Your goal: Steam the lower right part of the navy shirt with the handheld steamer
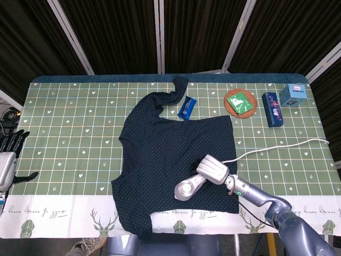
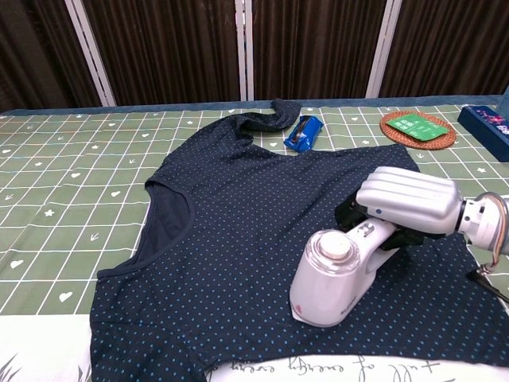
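Note:
A navy dotted shirt [image 1: 170,154] [image 2: 254,215] lies flat across the middle of the table. My right hand [image 1: 213,169] [image 2: 406,199] grips the handle of a white handheld steamer [image 1: 187,189] [image 2: 332,274]. The steamer's head rests on the shirt near its lower right hem. A white cord [image 1: 277,145] trails from it to the table's right edge. My left hand [image 1: 9,146] hangs off the table's left edge, dark fingers apart, holding nothing; the chest view does not show it.
A blue packet [image 1: 186,107] [image 2: 303,132] lies beside the shirt's back sleeve. At the back right sit a round woven coaster with a green card [image 1: 238,101] [image 2: 417,127], a dark blue box [image 1: 272,109] and a light blue box [image 1: 293,94].

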{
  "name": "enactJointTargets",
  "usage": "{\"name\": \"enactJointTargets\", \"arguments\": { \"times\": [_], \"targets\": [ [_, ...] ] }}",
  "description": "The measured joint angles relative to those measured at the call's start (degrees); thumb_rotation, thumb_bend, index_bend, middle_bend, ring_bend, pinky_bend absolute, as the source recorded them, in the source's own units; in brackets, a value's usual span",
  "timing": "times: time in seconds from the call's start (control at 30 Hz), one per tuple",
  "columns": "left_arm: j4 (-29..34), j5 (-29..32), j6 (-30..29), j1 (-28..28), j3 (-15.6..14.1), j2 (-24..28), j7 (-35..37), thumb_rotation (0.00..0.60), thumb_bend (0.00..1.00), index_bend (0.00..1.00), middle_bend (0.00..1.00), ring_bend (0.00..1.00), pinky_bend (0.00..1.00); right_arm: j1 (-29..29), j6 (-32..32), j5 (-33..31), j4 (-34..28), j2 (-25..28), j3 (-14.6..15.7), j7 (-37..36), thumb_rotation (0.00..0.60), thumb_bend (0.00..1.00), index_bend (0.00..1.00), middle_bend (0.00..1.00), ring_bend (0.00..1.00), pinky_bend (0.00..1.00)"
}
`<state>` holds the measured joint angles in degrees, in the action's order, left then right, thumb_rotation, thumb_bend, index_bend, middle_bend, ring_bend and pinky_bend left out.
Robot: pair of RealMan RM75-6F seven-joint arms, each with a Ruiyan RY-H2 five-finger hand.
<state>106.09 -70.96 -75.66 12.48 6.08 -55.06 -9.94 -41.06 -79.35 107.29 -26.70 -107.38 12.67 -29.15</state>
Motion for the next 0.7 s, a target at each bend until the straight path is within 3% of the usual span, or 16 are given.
{"name": "enactJointTargets", "arguments": {
  "times": [0.37,0.7],
  "targets": [
    [0.0,0.0,-0.1,0.0,0.0,0.0,0.0,0.600,0.00,0.00,0.00,0.00,0.00,-0.7,-1.6,1.8,-2.5,0.9,1.1,3.7,0.600,1.00,0.80,0.64,0.61,0.90],
    [-0.1,0.1,0.0,0.1,-0.1,-0.2,-0.2,0.600,0.00,0.00,0.00,0.00,0.00,0.8,-0.8,-0.1,1.4,1.6,0.3,2.6,0.600,1.00,0.80,0.64,0.61,0.90]
  ]
}}
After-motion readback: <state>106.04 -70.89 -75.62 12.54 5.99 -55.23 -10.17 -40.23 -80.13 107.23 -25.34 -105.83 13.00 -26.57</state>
